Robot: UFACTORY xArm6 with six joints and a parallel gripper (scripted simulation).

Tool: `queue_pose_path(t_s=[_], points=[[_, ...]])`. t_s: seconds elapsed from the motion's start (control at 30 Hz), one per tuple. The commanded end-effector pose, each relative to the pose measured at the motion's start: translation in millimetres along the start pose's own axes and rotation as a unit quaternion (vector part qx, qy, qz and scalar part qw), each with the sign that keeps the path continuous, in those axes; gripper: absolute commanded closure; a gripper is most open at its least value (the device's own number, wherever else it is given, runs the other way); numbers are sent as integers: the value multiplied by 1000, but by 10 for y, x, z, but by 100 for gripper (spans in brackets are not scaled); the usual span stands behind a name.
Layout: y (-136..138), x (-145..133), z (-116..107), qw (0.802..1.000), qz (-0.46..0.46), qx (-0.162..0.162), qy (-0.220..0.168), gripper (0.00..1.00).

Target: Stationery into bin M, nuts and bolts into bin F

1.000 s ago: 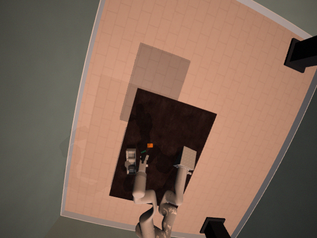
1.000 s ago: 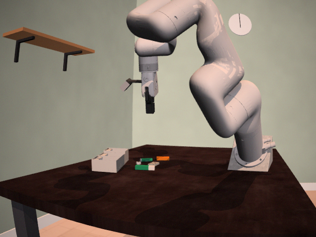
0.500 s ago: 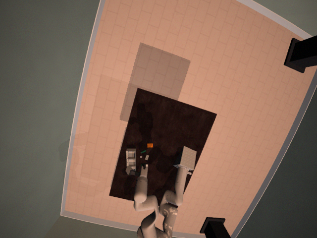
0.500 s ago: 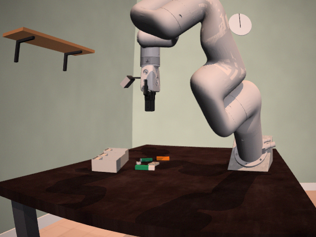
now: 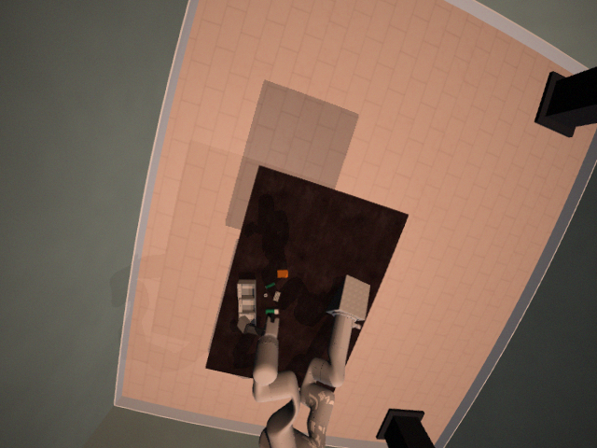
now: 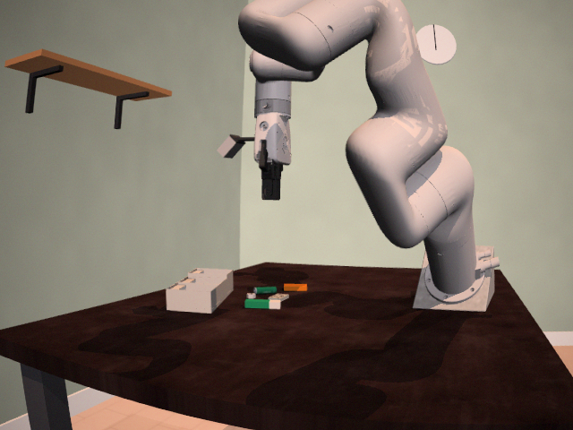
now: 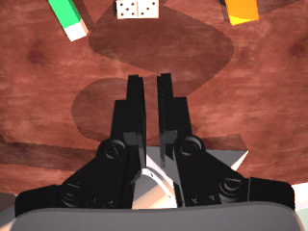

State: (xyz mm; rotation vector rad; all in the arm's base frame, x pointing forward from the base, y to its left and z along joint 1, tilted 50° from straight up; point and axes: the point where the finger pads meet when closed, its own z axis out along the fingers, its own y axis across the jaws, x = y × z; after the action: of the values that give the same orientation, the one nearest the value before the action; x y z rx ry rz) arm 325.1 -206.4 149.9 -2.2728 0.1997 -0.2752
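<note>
My gripper (image 6: 270,194) (image 7: 150,94) is partly open with nothing between its fingers, and it hangs high above the table. Below it lie a green-and-white eraser (image 7: 67,14) (image 6: 262,303) (image 5: 270,312), a white domino (image 7: 137,8) (image 6: 278,296), a small nut (image 6: 251,295), a green marker (image 6: 265,289) (image 5: 269,287) and an orange block (image 7: 239,3) (image 6: 295,287) (image 5: 282,273). The three white bins (image 6: 199,290) (image 5: 246,296) stand side by side left of these things. I cannot read their letters.
The dark wooden table (image 6: 323,370) (image 5: 327,231) carries the arm's base (image 6: 456,291) at its right side. A wooden shelf (image 6: 88,76) hangs on the wall at the left, clear of the arm.
</note>
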Motion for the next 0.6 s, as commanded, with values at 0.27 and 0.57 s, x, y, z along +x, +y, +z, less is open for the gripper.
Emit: queue_pose_path(t_s=[0.27, 0.57], points=[[-31, 529, 509, 986, -164, -1, 1, 93], [-63, 1061, 1037, 986, -164, -1, 1, 93]])
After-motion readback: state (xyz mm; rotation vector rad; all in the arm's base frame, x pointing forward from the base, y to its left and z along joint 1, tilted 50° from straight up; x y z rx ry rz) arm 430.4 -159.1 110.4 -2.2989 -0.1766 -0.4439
